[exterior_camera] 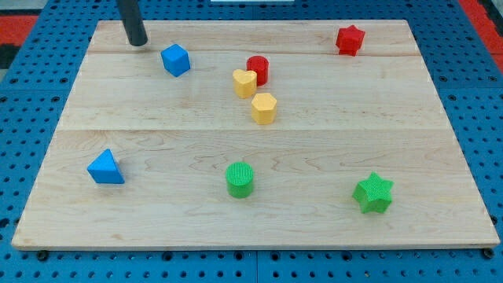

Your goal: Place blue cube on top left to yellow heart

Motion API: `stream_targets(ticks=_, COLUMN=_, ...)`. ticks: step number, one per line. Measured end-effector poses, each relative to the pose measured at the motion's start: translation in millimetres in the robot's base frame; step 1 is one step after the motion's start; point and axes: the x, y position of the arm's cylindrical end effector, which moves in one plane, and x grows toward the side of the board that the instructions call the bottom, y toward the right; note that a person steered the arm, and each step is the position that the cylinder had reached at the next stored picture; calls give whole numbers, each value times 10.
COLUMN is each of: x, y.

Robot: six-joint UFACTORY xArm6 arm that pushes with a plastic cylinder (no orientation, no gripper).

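Blue cube [176,60] sits near the view's top left of the tabletop [409,157], well apart from the yellow heart [244,82], which lies to its right and a little lower. My tip [137,42] stands just beside the cube, up and to the view's left of it, not touching as far as I can judge. That placing makes sense to me: the cube has to travel rightward and slightly down toward the heart, so I want the rod behind it on the far side from the goal.

This rig has no gripper, only the straight rod, so nothing is held or clamped; whatever moves here moves by pushing.

The heart is crowded. A red cylinder [258,69] touches it on its upper right, and a yellow block [264,108], which looks like a hexagon though the angle leaves me unsure, sits just below it. The heart's upper left is bare wood, so I judge the cube can stop there without bumping either neighbour, if I ease off early.

No containers are in view: no tray, bin or bowl, and every block lies loose on the wood. 4 others stay well clear: a blue triangle [104,168], green cylinder [240,179], green star [373,193] and red star [350,39].
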Motion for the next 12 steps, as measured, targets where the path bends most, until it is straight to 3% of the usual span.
stream_targets(ticks=1, x=4, y=254)
stream_targets(ticks=5, x=4, y=88)
stream_targets(ticks=8, x=341, y=134)
stream_targets(ticks=12, x=555, y=1390)
